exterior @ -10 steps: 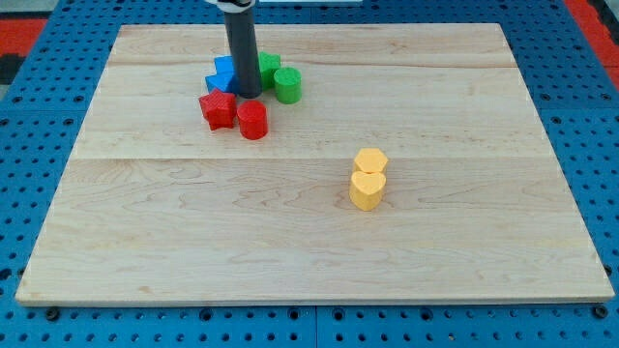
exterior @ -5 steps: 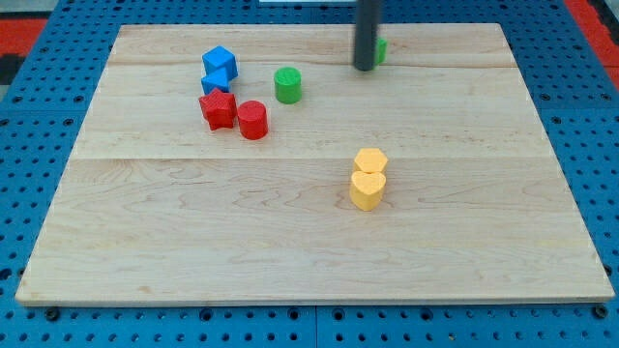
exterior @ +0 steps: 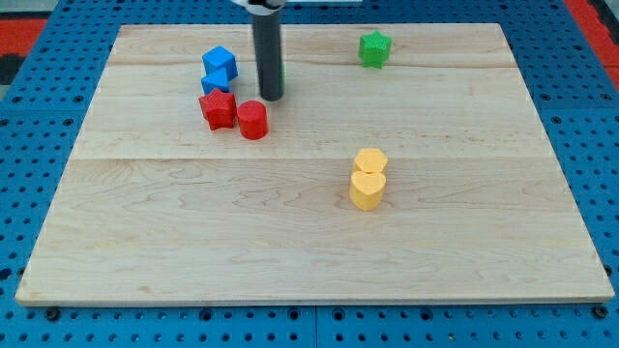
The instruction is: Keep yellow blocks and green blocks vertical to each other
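My tip rests on the board at the upper left of centre, just right of the red and blue blocks. A green cylinder is almost wholly hidden behind the rod; only a green sliver shows at the rod's right edge. A green star-like block lies near the view's top, right of centre. Two yellow blocks touch each other right of centre, a hexagonal one directly above a heart-shaped one. They lie below the green star block, in nearly the same column.
Two blue blocks sit stacked close together at the upper left. A red star and a red cylinder lie just below them, left of and below my tip. The wooden board sits on a blue pegboard.
The rod carried the green star block from the cluster to the top right, left it there, and has come back left to the green cylinder, which it now hides.
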`<move>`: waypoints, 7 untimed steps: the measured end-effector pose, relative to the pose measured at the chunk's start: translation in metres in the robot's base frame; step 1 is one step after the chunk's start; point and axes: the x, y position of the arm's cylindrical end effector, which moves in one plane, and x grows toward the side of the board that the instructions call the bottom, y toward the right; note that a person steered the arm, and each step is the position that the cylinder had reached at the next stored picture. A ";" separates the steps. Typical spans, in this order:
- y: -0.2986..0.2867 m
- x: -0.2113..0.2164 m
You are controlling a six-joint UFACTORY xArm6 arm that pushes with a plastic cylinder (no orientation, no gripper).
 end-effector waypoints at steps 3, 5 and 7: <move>0.045 -0.046; 0.112 -0.042; 0.128 0.016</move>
